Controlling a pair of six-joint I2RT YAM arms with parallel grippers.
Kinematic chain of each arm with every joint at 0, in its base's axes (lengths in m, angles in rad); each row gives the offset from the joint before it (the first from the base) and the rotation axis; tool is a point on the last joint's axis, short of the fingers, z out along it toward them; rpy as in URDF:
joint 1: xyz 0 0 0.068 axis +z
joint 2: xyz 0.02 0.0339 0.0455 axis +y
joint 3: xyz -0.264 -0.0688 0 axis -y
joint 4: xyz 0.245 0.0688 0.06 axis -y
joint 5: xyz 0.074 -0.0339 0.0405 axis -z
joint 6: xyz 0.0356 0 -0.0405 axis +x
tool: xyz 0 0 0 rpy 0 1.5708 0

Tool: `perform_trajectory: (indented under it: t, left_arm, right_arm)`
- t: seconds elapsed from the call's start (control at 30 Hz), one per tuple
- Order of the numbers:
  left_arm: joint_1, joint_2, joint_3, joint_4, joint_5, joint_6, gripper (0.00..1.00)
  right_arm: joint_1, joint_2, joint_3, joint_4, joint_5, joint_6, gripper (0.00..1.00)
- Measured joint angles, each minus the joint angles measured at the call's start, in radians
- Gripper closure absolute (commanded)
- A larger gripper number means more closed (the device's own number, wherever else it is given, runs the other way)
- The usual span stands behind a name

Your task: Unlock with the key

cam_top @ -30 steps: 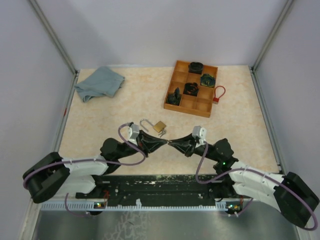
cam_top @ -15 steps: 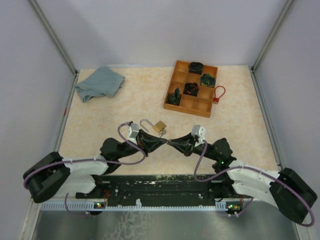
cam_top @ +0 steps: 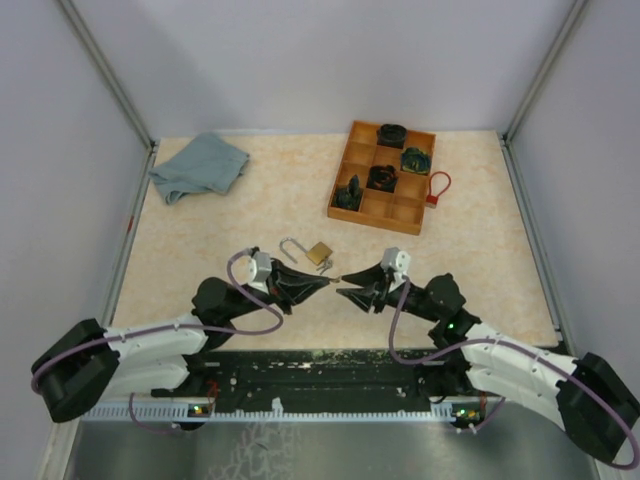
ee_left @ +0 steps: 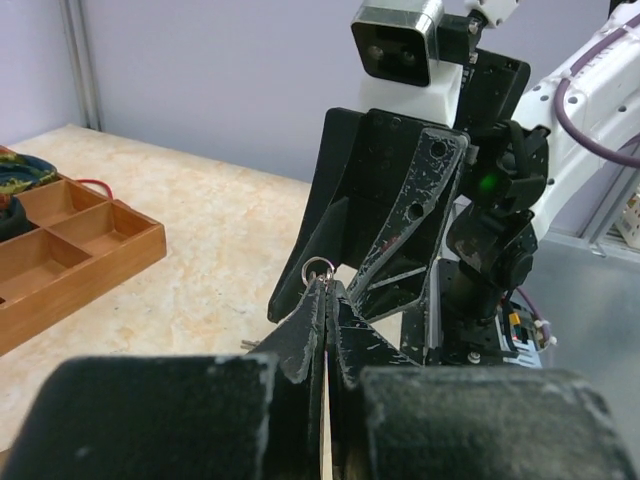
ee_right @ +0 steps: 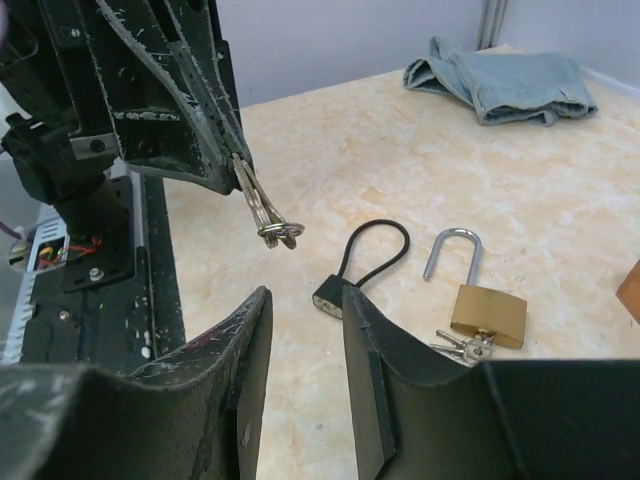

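Observation:
My left gripper (cam_top: 326, 281) is shut on a small bunch of keys (ee_right: 262, 214), whose ring (ee_left: 320, 268) sticks out past the pinched fingertips. Facing it a short gap away, my right gripper (ee_right: 305, 300) is open and holds nothing; the keys hang just above and beyond its fingertips. A black cable lock (ee_right: 366, 262) lies on the table behind the right fingers. Beside it lies a brass padlock (ee_right: 488, 315), also seen from above (cam_top: 319, 252), with its shackle swung up and another set of keys (ee_right: 463, 347) at its base.
A wooden compartment tray (cam_top: 384, 176) with dark items stands at the back right, and a red cable lock (cam_top: 438, 187) lies at its right side. A folded blue cloth (cam_top: 199, 166) lies at the back left. Grey walls enclose the table.
My right gripper has opened and drawn back from the keys, which it pinched together with the left before. The left gripper keeps them and has shifted slightly left.

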Motion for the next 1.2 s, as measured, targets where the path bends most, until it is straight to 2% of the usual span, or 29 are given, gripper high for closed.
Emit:
perform_trajectory:
  t: [0.07, 0.17, 0.23, 0.33, 0.5, 0.7, 0.97, 1.2]
  left_arm:
    - [0.0, -0.013, 0.0, -0.018, 0.001, 0.016, 1.0]
    - [0.0, -0.014, 0.0, -0.039, 0.002, 0.034, 1.0]
    - [0.0, -0.015, 0.0, -0.063, 0.002, 0.05, 1.0]
    - [0.0, -0.027, 0.013, -0.158, 0.002, 0.083, 1.0]
    - [0.0, -0.077, 0.088, -0.407, 0.008, 0.173, 1.0]
    - [0.0, -0.114, 0.12, -0.566, 0.04, 0.277, 1.0]
    - [0.0, -0.092, 0.144, -0.634, 0.092, 0.342, 1.0]
    - [0.0, -0.109, 0.144, -0.636, 0.047, 0.317, 1.0]
  right_arm:
    - [0.0, -0.01, 0.01, -0.031, 0.006, -0.005, 0.67]
    - [0.0, -0.008, 0.015, -0.05, 0.007, -0.005, 0.6]
    - [0.0, -0.005, 0.018, -0.059, 0.004, -0.007, 0.59]
    - [0.0, -0.008, 0.029, -0.085, -0.003, -0.034, 0.59]
    - [0.0, -0.058, 0.043, -0.154, -0.01, -0.101, 0.58]
    - [0.0, -0.051, 0.098, -0.184, -0.017, -0.114, 0.59]
    - [0.0, 0.014, 0.108, -0.204, -0.012, -0.109, 0.62]
    - [0.0, -0.014, 0.102, -0.232, 0.007, -0.121, 0.62]
